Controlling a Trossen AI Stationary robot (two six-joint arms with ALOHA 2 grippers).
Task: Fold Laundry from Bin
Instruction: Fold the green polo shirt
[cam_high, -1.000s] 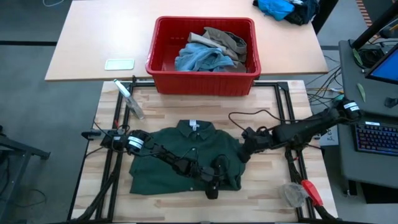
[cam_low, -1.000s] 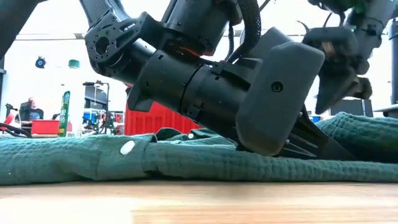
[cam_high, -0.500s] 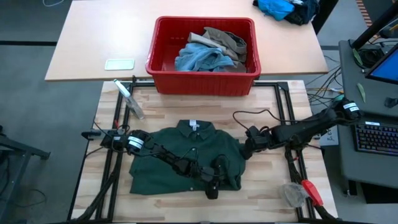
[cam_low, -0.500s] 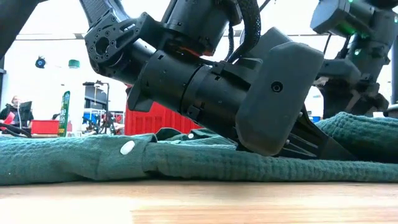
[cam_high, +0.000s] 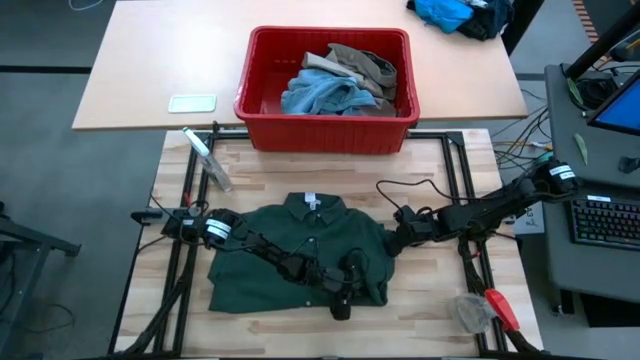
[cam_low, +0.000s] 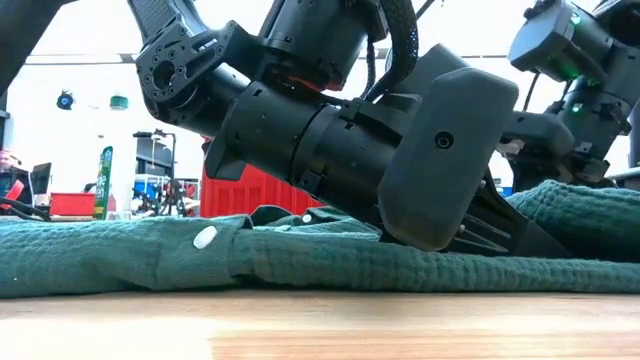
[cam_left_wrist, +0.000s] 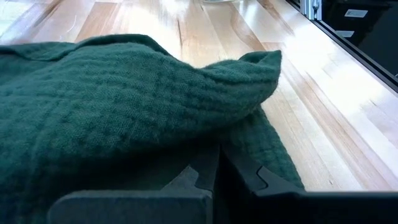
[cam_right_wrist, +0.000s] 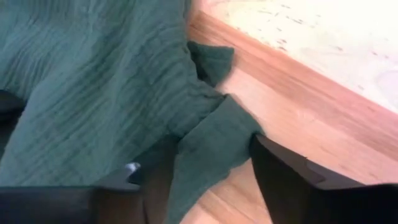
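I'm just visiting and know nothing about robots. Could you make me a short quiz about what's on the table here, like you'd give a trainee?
1. True or false: the dark green shirt lies inside the red bin.
2. Which gripper is shut on the shirt's fabric near the table's front edge? A) left gripper B) right gripper C) neither
3. Fill in: the right gripper's fingers stand apart on either side of a corner of the ____.

Key:
1. False: it is spread on the wooden table; the bin holds a light blue denim piece and a khaki piece.
2. A
3. shirt
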